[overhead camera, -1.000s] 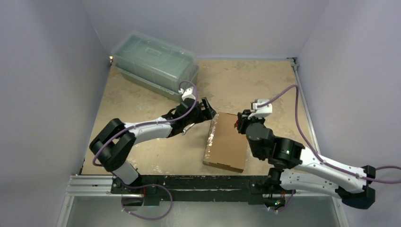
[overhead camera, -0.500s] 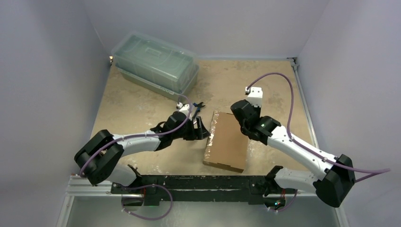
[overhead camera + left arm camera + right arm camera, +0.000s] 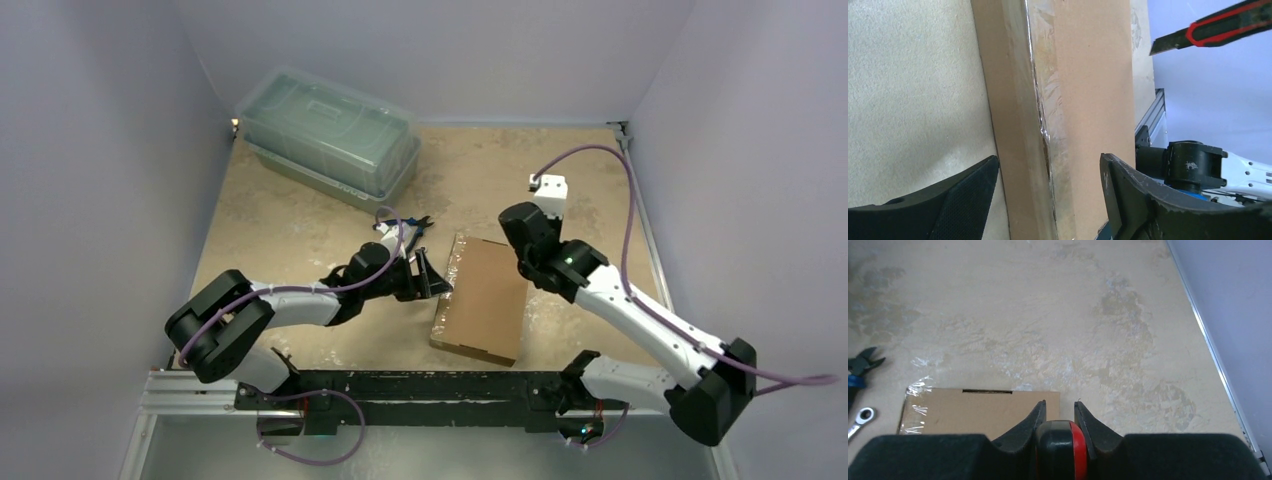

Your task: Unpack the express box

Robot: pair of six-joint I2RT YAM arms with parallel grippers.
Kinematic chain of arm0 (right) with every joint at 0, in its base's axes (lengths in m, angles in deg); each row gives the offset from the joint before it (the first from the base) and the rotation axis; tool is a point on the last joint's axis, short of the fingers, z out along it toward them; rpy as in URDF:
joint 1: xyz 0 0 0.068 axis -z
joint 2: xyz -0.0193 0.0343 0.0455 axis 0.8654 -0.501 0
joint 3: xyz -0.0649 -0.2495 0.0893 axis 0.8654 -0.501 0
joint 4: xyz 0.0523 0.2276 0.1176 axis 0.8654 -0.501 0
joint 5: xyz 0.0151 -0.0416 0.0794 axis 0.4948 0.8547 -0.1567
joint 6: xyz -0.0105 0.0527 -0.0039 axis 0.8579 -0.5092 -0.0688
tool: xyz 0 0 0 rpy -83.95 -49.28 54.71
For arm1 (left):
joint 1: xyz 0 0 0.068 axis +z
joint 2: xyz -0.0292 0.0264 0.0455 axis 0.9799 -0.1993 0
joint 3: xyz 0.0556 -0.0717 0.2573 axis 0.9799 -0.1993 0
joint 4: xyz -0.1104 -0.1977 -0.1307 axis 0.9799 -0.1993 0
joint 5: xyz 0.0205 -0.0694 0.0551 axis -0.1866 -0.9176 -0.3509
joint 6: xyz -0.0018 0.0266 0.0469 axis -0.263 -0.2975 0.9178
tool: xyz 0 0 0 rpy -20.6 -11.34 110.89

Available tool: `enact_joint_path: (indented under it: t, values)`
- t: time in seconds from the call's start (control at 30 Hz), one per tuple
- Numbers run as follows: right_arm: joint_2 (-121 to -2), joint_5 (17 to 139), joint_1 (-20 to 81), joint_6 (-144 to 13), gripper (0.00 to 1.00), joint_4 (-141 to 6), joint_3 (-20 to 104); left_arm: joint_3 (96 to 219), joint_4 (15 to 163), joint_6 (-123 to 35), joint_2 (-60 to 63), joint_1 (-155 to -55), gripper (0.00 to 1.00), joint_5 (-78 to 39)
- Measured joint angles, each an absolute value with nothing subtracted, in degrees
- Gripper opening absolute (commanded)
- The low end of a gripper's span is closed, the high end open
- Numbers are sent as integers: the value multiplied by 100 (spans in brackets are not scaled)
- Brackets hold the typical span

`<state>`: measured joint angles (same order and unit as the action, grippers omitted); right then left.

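Note:
The express box [image 3: 485, 298] is a flat brown cardboard mailer lying shut on the table, with clear tape along its left long edge. My left gripper [image 3: 432, 277] is open and low at that edge. In the left wrist view the taped, partly split seam [image 3: 1040, 100] of the box [image 3: 1093, 90] lies between my spread fingers [image 3: 963, 200]. My right gripper [image 3: 520, 250] is shut on a black-and-red utility knife [image 3: 1060, 447] above the box's far right corner [image 3: 978, 412]. The knife's blade end shows in the left wrist view [image 3: 1218, 27], held clear of the box.
A large translucent grey-green lidded container [image 3: 328, 135] stands at the back left. Pliers [image 3: 860, 365] and a small wrench [image 3: 860, 417] lie just beyond the box's far left corner. A metal rail [image 3: 640, 220] runs along the table's right edge.
My left gripper has dropped from the box's far left corner to its left long edge. My right arm has swung the knife down and back, off the box's far end.

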<state>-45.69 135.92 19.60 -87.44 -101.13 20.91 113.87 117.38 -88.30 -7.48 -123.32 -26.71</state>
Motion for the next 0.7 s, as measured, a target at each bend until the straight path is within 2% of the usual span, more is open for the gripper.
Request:
enact_joint_path:
  t: [0.2, 0.47, 0.7]
  values:
    - [-3991, 13600, 2224, -8768, 0, -10216, 2095, 11387, 11786, -8889, -754, -12332, 65, -2741]
    - [-4861, 13356, 2287, -8766, 0, -9932, 1702, 11371, 11939, -9038, -857, -12424, 59, -2798]
    - [-5198, 12805, 2373, -8001, 0, -8819, 1717, 11371, 12570, -9470, -1277, -12678, 58, -2678]
